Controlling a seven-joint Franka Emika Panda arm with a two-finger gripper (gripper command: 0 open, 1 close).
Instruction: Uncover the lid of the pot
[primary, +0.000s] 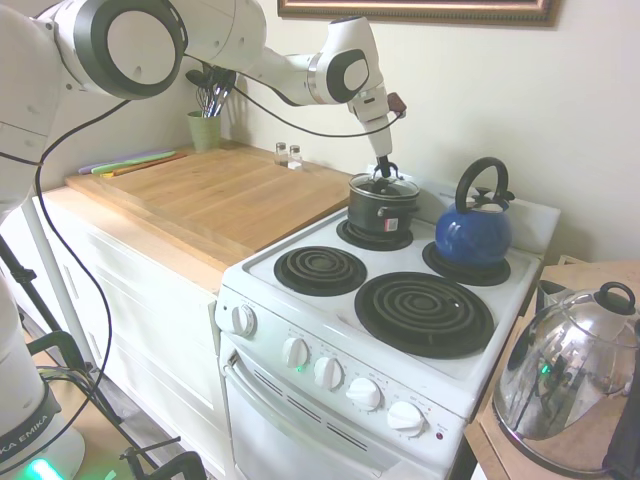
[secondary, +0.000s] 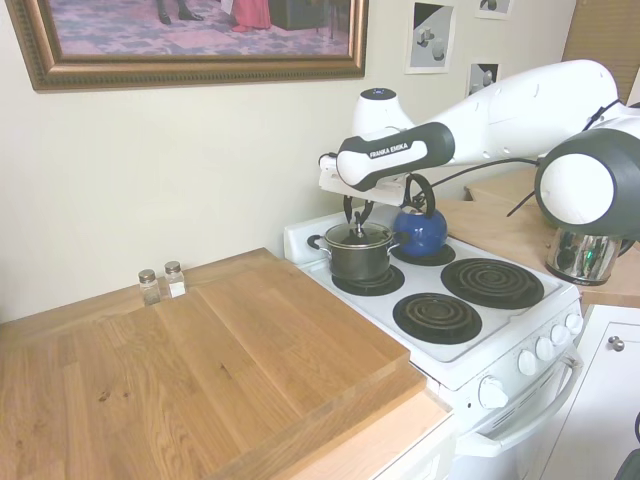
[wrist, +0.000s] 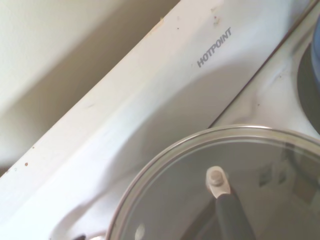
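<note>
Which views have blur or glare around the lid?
Wrist view: lid soft, its glass showing faint reflections, though the HOTPOINT print reads clearly. First exterior view: sharp; the chrome kettle at lower right mirrors the room. Second exterior view: slightly soft overall, no glare on the pot.

A white four-burner electric stove (primary: 330, 300) carries a small black cylindrical saucepan (primary: 381, 208) on its rear coil and a blue kettle with a black arched handle (primary: 474, 232) on the other rear coil. Beside the stove, a light wooden countertop (secondary: 200, 370) holds two small glass shakers (secondary: 161, 281) near the wall.
</note>
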